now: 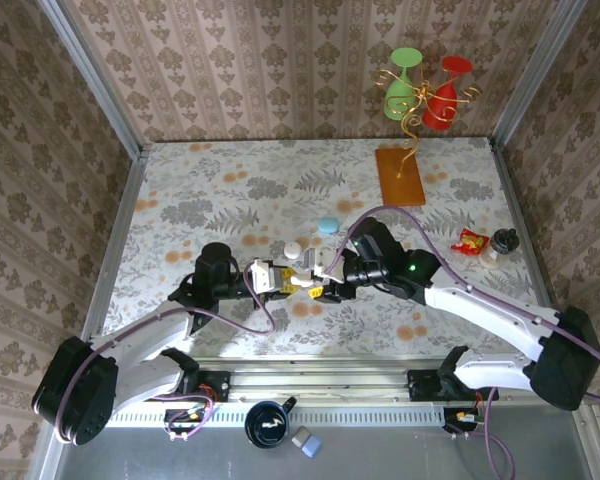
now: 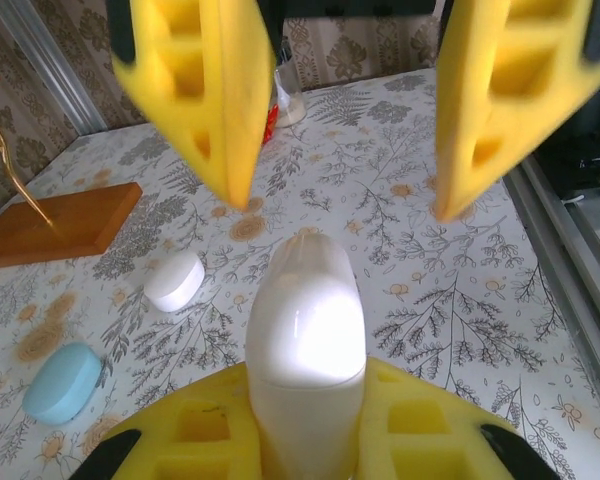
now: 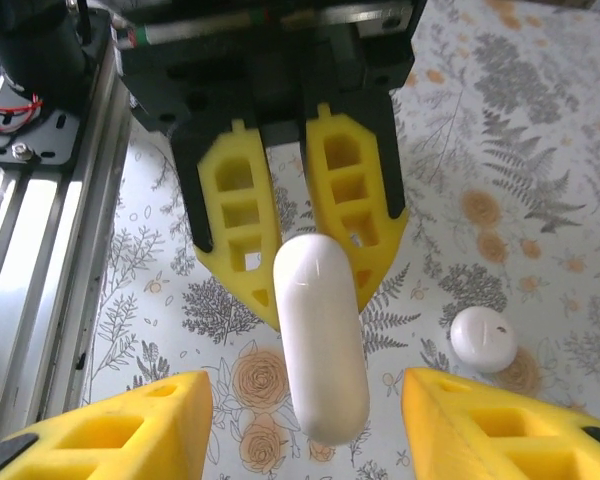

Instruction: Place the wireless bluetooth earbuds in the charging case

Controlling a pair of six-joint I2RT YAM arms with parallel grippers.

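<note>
Rail (image 1: 310, 385) of pale metal runs along the near edge, with both arm bases bolted to it. In front of it stands a dark cup (image 1: 268, 424) holding pale bits too small to name, and just beside the cup lie two small bluish-grey pieces (image 1: 306, 440).

Past the rail, over the flower-patterned counter (image 1: 230, 200), the two arms meet near the middle. The left tool (image 1: 278, 277) is clamped on one end of the charging case (image 3: 320, 340), a smooth white oblong capsule that sticks out from between its yellow pads toward the right arm. The right tool (image 2: 342, 200) faces it with jaws spread wide. One yellow finger stands on each side of the capsule's free end, and a clear gap shows on both sides, so it touches nothing.

Just beyond the tools a small round white case (image 1: 293, 249) rests on the counter. A round light-blue case (image 1: 327, 225) lies a little farther back. To the right sit a red packet (image 1: 470, 241) and a small dark object (image 1: 504, 241) beside it.

Near the back wall lies an orange wooden board (image 1: 399, 176). A gold wire stand rises from it, carrying a green glass (image 1: 401, 85) and a red glass (image 1: 448, 95).
</note>
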